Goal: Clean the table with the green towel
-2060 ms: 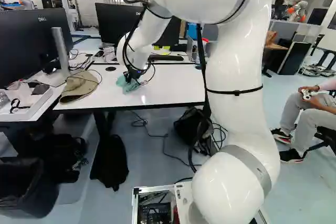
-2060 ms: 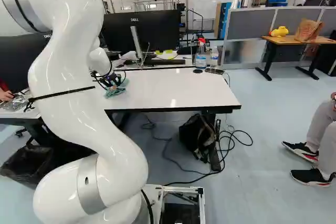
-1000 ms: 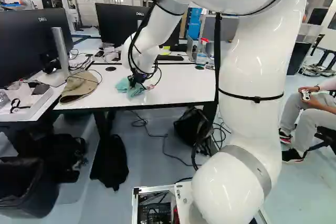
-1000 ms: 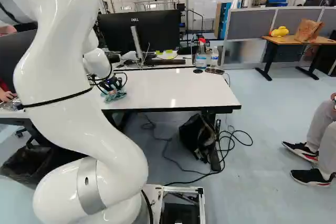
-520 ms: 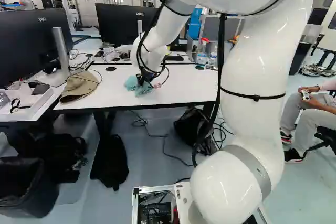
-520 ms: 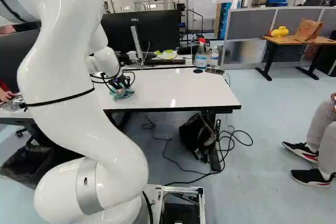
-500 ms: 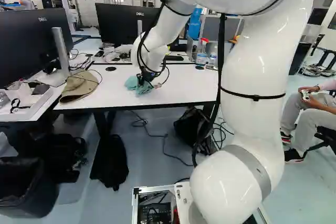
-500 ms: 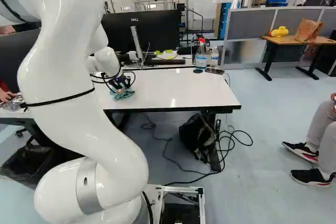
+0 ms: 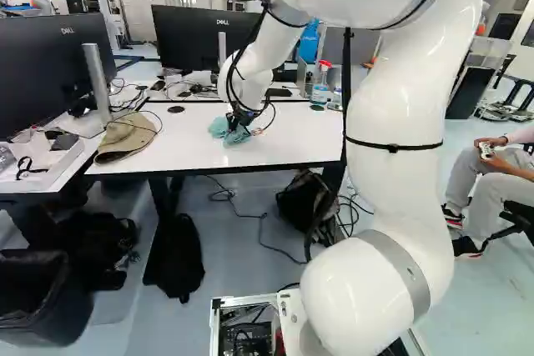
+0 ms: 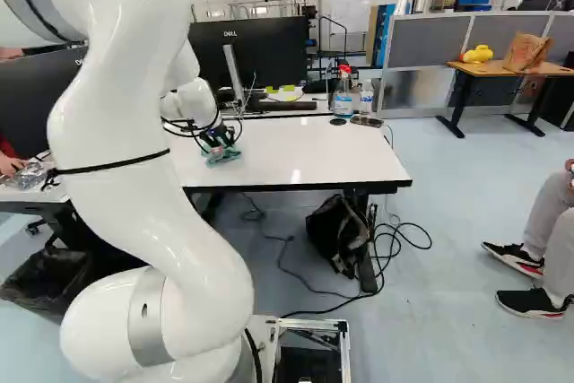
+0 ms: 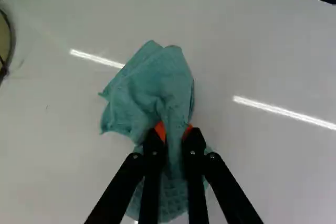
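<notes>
The green towel [image 11: 147,95] lies bunched on the white table [image 9: 292,137], left of centre in the upper half of the left base view, and in the upper left part of the right base view. The black gripper [image 11: 174,132] has it pinched by a raised fold, an orange pad pressing from either side. That grip leaves loose cloth spreading ahead of the fingers and more below them, probably so that the soft part, not the hard tips, rubs the surface.

The arm [image 9: 396,114] reaches over from the right of the left base view and points its wrist down at the tabletop, which looks meant to keep the cloth pressed flat as it wipes. Wiping seems to be the step in hand; how much is done I cannot tell.

Farther out, a tan cap [image 9: 125,139] sits at the left of the left base view, near enough that a wide stroke that way could catch it. The black disc [image 9: 176,109] lies behind the towel. The spray bottle [image 10: 343,96] stands at the upper right of the right base view, by the table's far edge, perhaps put there to leave room for strokes.
</notes>
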Available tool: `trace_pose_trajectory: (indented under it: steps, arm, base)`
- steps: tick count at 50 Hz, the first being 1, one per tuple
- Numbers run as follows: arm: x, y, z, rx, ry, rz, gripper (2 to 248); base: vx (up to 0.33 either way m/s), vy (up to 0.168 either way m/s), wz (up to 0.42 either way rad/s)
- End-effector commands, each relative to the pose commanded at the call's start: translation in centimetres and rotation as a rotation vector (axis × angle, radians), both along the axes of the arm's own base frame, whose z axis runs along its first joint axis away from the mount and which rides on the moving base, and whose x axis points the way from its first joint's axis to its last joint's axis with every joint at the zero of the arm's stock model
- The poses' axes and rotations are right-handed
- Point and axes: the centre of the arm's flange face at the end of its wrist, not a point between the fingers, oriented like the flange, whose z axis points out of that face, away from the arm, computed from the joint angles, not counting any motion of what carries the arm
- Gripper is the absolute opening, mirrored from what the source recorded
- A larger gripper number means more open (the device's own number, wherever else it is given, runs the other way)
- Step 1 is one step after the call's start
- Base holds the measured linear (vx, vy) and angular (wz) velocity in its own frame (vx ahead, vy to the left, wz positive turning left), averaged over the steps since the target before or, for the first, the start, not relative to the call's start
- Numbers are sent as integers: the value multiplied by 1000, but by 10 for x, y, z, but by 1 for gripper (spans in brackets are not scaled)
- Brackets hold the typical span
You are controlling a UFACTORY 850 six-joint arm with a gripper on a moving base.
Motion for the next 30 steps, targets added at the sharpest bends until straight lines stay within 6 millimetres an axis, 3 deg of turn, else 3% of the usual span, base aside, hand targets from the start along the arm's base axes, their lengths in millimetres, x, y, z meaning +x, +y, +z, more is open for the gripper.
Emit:
trace_pose_trajectory:
  steps: [12, 30]
  arm:
    - [21, 6, -1, 4, -13, -1, 51]
    - [33, 34, -3, 8, -26, 38, 51]
  base:
    - [0, 0, 0]
    - [0, 0, 0]
